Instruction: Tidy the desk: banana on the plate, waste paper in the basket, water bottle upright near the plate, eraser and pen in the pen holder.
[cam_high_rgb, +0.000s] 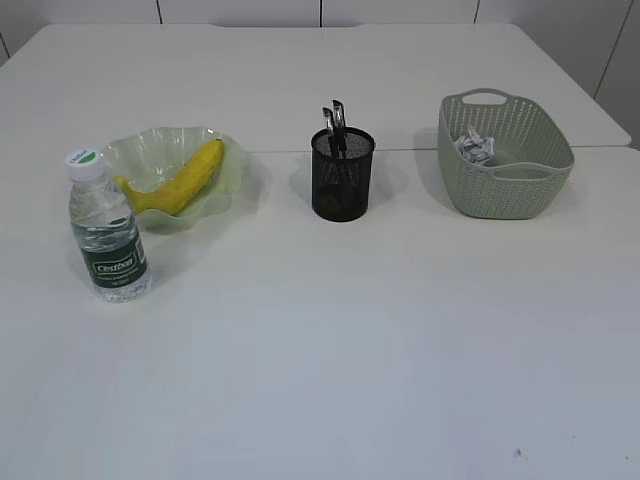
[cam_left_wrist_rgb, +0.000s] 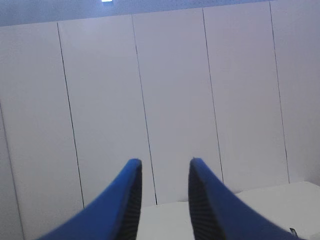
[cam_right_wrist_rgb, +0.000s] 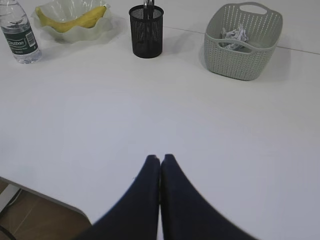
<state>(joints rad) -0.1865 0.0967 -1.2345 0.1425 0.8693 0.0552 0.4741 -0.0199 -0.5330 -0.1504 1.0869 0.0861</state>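
Left gripper (cam_left_wrist_rgb: 163, 167) in left wrist view: blue fingers apart, nothing between, aimed at panelled wall (cam_left_wrist_rgb: 175, 100) above desk edge.

Right gripper (cam_right_wrist_rgb: 160, 160) in right wrist view: dark fingers pressed together, empty, above bare desk (cam_right_wrist_rgb: 150, 110), well apart from objects.

Exterior view: banana (cam_high_rgb: 180, 178) on plate (cam_high_rgb: 235, 170); water bottle (cam_high_rgb: 105, 228) upright just beside plate; pen (cam_high_rgb: 336, 124) standing in pen holder (cam_high_rgb: 342, 176); eraser not discernible; waste paper (cam_high_rgb: 475, 147) inside basket (cam_high_rgb: 505, 155).
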